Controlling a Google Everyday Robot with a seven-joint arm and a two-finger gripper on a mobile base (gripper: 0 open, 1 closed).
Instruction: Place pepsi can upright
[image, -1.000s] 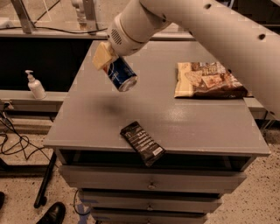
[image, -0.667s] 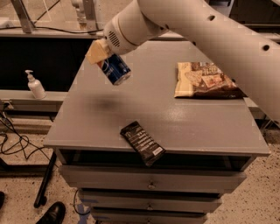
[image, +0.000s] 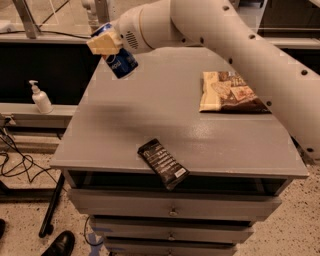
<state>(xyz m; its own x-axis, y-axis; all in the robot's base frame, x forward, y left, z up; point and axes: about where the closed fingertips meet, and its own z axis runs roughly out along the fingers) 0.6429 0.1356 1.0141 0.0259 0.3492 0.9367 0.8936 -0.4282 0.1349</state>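
The pepsi can (image: 119, 61) is dark blue with a round logo and hangs tilted in the air over the far left corner of the grey cabinet top (image: 150, 115). My gripper (image: 106, 42) is shut on the pepsi can, its tan fingers (image: 102, 46) clamped across the can's upper part. The can's top end pokes out above the fingers. The white arm (image: 235, 40) reaches in from the upper right.
A flat black snack wrapper (image: 163, 163) lies at the cabinet's front edge. A tan and brown snack bag (image: 229, 92) lies at the right. A white pump bottle (image: 40, 98) stands on a ledge to the left. Drawers sit below the top.
My gripper has carried the pepsi can up and to the left, away from the middle of the cabinet top. The wrapper and bag have not moved.
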